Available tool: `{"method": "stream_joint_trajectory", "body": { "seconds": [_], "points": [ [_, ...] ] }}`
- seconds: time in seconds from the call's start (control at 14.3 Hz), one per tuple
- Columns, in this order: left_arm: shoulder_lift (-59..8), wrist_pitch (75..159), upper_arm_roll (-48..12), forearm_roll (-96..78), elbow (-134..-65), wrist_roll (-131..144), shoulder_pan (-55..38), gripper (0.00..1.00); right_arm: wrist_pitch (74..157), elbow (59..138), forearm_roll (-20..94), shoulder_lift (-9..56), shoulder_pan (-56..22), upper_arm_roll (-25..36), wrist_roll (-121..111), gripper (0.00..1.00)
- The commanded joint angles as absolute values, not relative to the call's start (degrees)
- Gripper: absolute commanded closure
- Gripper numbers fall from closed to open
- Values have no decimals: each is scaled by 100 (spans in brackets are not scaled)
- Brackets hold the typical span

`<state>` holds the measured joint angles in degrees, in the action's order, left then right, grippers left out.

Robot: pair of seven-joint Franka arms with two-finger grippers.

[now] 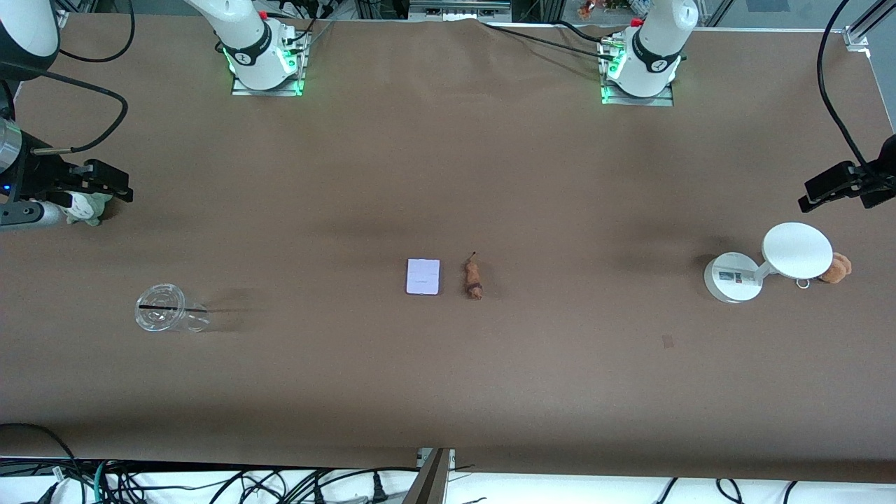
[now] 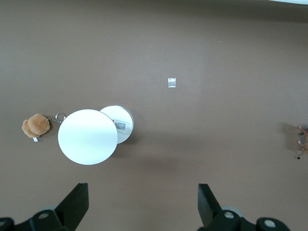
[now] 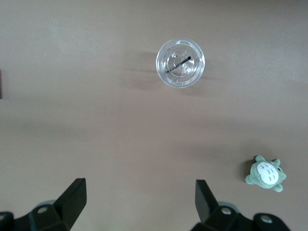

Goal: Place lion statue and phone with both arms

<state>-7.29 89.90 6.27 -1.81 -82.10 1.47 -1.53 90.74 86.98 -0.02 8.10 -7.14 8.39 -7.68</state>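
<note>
Two arms, both parked high and waiting, nothing held. Left gripper [image 1: 840, 185] hung over the desk [image 1: 448, 175] at the left arm's end, above bare cloth just beside the white stand [image 1: 770, 262]; its two fingers [image 2: 77, 202] stood wide apart and empty in the left wrist view. Right gripper [image 1: 105, 183] hung at the right arm's end of the desk, over the green plush toy [image 1: 87, 208]; its fingers [image 3: 74, 197] were spread wide too, gripping nothing. One phone [image 1: 423, 276] lay flat, pale face up, near the middle of the desk. One lion statue [image 1: 474, 278] stood on its feet just beside the phone, toward the left arm's end, not touching it, thin tail pointing toward the robot bases. One clear plastic cup [image 1: 168, 316] with a dark straw stood upright toward the right arm's end, nearer the front camera than the green plush. One white stand, round base plus tilted disc top, sat toward the left arm's end. One tan plush toy [image 1: 836, 267] with a metal ring sat just beside the stand's disc, further toward the left arm's end of the desk. One small pale scrap [image 2: 172, 83] lay on the cloth, seen in the left wrist view, apart from the stand. Phone and lion sat well apart from both grippers. Count: one phone, one lion, one cup, one stand, two plush toys, two grippers.
</note>
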Motion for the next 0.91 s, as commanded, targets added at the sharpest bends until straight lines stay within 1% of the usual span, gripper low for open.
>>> {"method": "stream_joint_trajectory", "body": {
  "seconds": [0.0,0.63,0.84],
  "points": [
    [-809,8938,642,-343,-8059,-35,-97,0,9000,8640,-26,817,-703,844,-765,0],
    [-887,8886,615,-396,-8104,-27,-175,0,8991,8640,-18,826,-694,844,-765,0],
    [-1159,8938,335,-501,-8095,174,-333,0,9000,8640,-18,826,-703,844,-765,0]
  ]
}}
